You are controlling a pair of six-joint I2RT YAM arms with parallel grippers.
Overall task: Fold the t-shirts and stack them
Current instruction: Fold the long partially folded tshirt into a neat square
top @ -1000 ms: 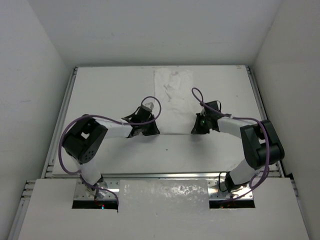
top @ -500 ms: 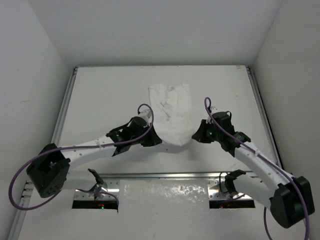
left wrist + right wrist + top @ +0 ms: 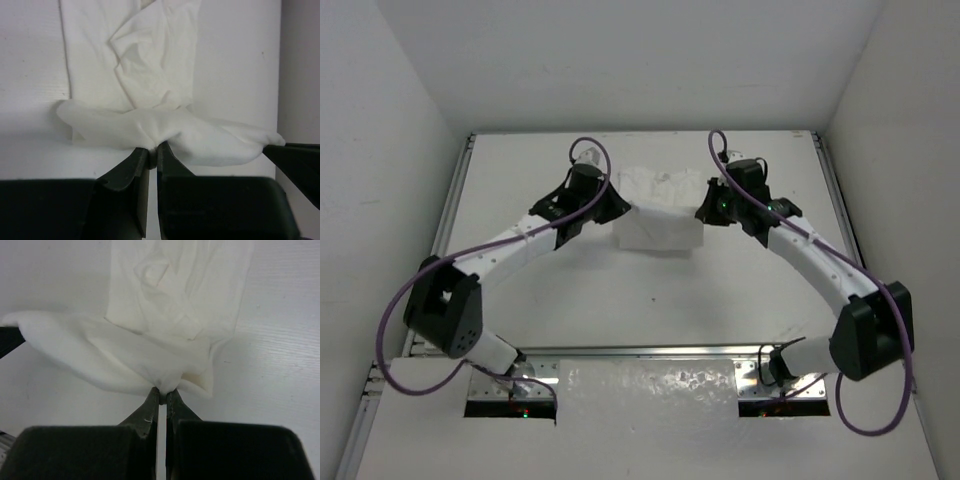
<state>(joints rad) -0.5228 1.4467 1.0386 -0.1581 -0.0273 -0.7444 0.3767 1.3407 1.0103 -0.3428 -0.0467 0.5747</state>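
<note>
The white t-shirt (image 3: 658, 215) lies on the white table, folded over itself in the far middle. My left gripper (image 3: 617, 205) is shut on its left edge, and my right gripper (image 3: 702, 208) is shut on its right edge. In the left wrist view the fingers pinch a bunch of the shirt (image 3: 165, 125), at my left gripper (image 3: 153, 149). In the right wrist view the shirt (image 3: 165, 335) hangs bunched from my right gripper (image 3: 163, 391). The held hem is carried over the rest of the shirt. The black mark is hidden.
The table (image 3: 540, 290) has metal rails along its left (image 3: 445, 230) and right (image 3: 842, 220) sides. White walls close in the back and both sides. A crinkled white sheet (image 3: 650, 395) lies between the arm bases at the near edge.
Both grippers have carried the shirt's near hem away from the bases toward the back of the table, folding the shirt over itself. Both arms have stretched out far.
</note>
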